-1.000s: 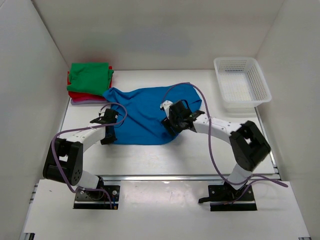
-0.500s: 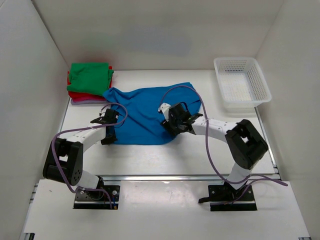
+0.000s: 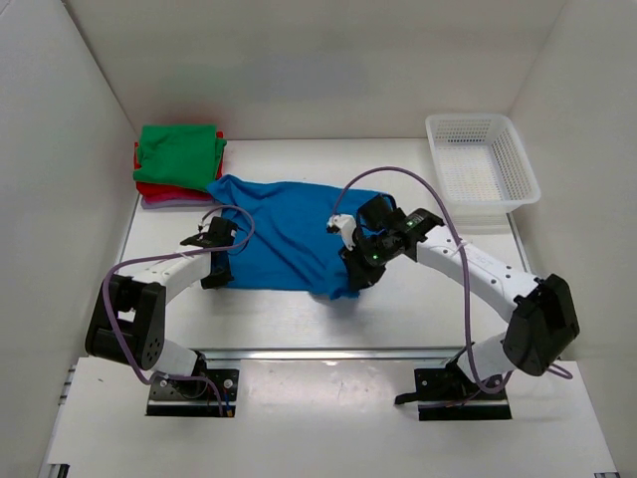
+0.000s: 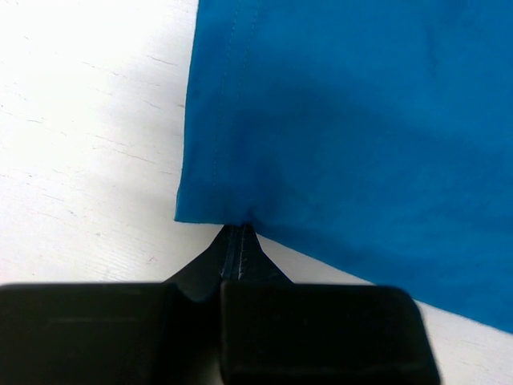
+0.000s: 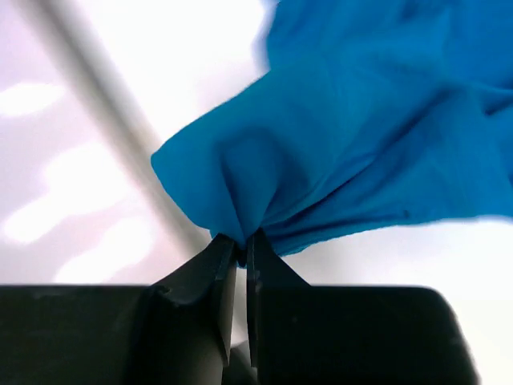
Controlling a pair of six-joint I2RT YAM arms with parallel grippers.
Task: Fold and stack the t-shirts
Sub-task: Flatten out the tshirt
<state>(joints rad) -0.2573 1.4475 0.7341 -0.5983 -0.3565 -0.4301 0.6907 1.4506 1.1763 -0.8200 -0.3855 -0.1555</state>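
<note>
Two near corners of blue t-shirt (image 3: pixel 284 234) are pinched by left gripper (image 4: pixel 239 230), right gripper (image 5: pixel 241 239).

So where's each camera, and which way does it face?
Top: above and behind the bases, looking down at the table; left arm and right arm show.
Left wrist: on the left arm, looking along the left hand, shut on the blue shirt hem.
Right wrist: on the right arm, looking along the right hand, shut on bunched shirt.
Shared: all show the blue shirt.
</note>
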